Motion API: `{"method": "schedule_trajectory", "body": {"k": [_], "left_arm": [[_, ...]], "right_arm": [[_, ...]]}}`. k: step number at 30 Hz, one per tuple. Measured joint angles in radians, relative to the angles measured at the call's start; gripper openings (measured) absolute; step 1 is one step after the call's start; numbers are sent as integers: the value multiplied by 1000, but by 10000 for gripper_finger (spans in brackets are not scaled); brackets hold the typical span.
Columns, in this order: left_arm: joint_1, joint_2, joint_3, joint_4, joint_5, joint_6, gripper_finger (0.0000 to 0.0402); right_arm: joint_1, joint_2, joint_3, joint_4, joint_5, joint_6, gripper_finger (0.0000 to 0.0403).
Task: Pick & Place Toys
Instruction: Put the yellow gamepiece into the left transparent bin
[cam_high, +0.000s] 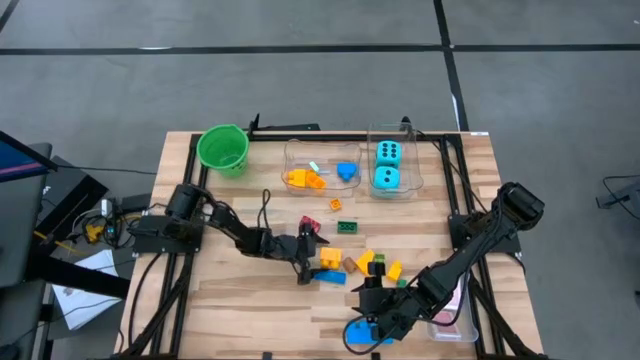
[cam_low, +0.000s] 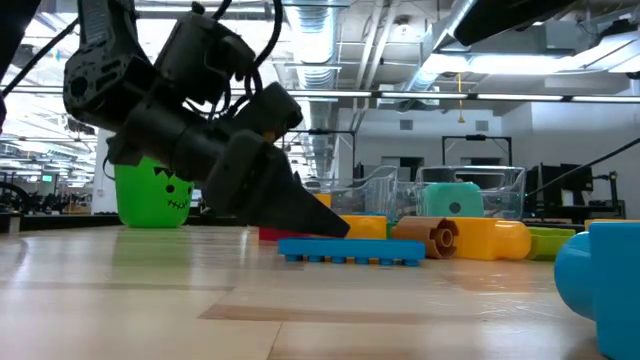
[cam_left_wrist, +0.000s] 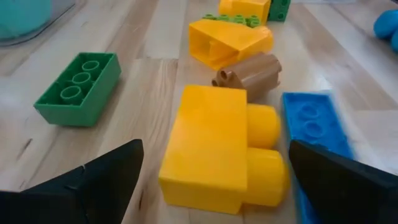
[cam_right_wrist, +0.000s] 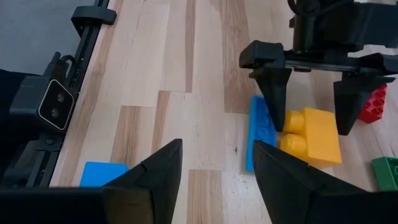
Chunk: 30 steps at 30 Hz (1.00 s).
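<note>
A yellow block (cam_left_wrist: 208, 146) lies on its side on the table, beside a flat blue plate (cam_left_wrist: 314, 124). My left gripper (cam_left_wrist: 216, 146) is open and low over the table. Its fingers stand on either side of the yellow block, one of them over the blue plate (cam_right_wrist: 261, 124); I cannot tell whether they touch either. More toys lie close to the right: a brown piece (cam_left_wrist: 252, 73), a yellow sloped block (cam_left_wrist: 230, 40) and a green brick (cam_left_wrist: 78, 87). My right gripper (cam_right_wrist: 217, 144) hangs open above the near right of the table with nothing between its fingers. A blue block (cam_right_wrist: 102, 173) lies below it.
A green bucket (cam_high: 222, 148) stands at the far left. Two clear tubs stand at the far edge, one (cam_high: 320, 165) holding small blocks, the other (cam_high: 393, 170) two cyan dice. A third clear tub (cam_high: 452, 318) sits at the near right. A red block (cam_high: 309, 227) lies by my left gripper.
</note>
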<state>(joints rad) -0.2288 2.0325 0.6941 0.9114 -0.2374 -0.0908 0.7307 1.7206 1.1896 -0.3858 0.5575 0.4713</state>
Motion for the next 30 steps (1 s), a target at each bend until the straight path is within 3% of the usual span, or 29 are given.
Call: {"method": "schedule_trajectory", "body": {"k": [14,30], "left_arm": [[20,7,1,-9,8,-23,384],[20,5,1,-4,7,-26,284]], "right_arm": [[2,0,0,-3,0,0,186],[2,0,0,-3,0,0,186]]}}
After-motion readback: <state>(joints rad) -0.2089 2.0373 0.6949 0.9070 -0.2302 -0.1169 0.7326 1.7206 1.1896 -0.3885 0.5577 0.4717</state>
